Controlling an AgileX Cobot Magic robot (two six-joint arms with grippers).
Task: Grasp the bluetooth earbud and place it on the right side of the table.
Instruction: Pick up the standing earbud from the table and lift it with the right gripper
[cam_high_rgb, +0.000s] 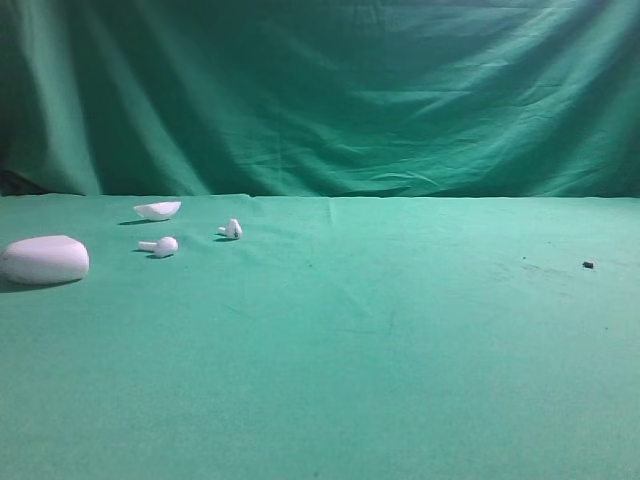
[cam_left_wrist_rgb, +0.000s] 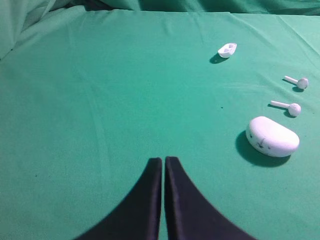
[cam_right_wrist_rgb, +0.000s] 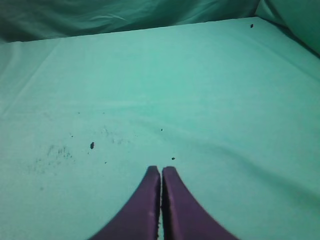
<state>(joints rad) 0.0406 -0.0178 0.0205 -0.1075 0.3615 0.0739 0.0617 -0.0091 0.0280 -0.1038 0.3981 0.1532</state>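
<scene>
A broad bench (cam_high_rgb: 380, 350) draped in wrinkled green cloth meets a matching green backdrop curtain (cam_high_rgb: 330, 90). The tiny white glossy bluetooth earbud (cam_high_rgb: 232, 229) lies at the frame's left, apart from both pincers. Left pincer (cam_left_wrist_rgb: 163, 165) and right pincer (cam_right_wrist_rgb: 161, 172) are clenched, empty.

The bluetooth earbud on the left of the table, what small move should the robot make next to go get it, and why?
Probably open the left gripper and start it toward the bluetooth earbud. Both grippers are shut and far from it, the right gripper over bare cloth on the other side. The earbud lies on the table near its twin earbud, the white shell and the oval case.
</scene>
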